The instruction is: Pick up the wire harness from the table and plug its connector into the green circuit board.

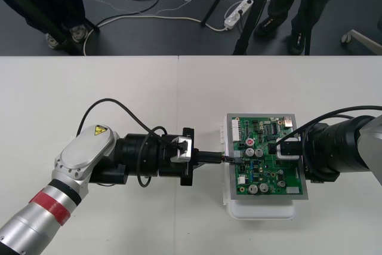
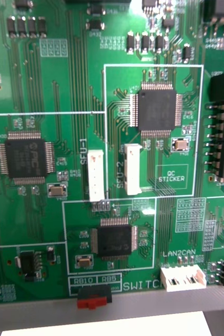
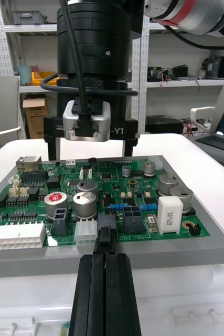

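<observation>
The left tool point(image 3: 105, 260), two flat matte-black fingers pressed together, is clenched on a small blocky black plug point(image 3: 107, 234) at its tips. The plug's long axis runs in line with the fingers and points straight ahead, in over the near edge of the board point(image 3: 143, 181). It may be seated in a header there, just beside a white ribbed connector point(image 3: 85, 231), but I cannot tell. The board is glossy green, studded with silver cylindrical capacitors, and sits on a white base point(image 1: 262, 210) on the pale tabletop point(image 1: 119, 88). The right tool point(image 1: 279, 147) hangs over the board's far side, opposite the left tool. It is open and holds nothing.
</observation>
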### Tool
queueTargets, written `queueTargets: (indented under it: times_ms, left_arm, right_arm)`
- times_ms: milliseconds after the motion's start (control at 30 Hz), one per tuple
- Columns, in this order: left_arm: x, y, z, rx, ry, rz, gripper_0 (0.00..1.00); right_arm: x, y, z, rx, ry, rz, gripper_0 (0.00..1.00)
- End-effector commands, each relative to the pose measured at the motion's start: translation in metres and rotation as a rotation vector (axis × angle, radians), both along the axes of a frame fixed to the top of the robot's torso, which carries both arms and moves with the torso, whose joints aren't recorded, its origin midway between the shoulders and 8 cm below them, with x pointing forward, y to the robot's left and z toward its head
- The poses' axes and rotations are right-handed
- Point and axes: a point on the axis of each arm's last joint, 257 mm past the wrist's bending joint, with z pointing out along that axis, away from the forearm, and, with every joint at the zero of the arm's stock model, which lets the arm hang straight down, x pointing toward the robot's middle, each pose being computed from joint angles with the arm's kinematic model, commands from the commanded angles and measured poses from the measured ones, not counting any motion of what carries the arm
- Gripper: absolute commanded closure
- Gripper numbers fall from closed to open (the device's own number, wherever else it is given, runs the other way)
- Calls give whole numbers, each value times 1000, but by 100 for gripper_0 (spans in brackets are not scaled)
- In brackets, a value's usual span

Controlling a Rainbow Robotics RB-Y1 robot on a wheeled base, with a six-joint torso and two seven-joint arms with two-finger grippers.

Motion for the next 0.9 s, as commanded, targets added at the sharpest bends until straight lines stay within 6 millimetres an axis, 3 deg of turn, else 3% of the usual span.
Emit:
queueTargets:
  times_ms: [33, 600, 900]
  left_arm:
    - [-9, -17, 14, -32, -86, -18, 100]
    - [-11, -20, 3, -4, -87, -9, 100]
    - [-12, -33, 6, -24, -84, 2, 100]
  right_arm:
    - [7, 32, 16, 68, -36, 2, 0]
    - [8, 37, 18, 79, -42, 7, 0]
    - [9, 40, 19, 88, -42, 7, 0]
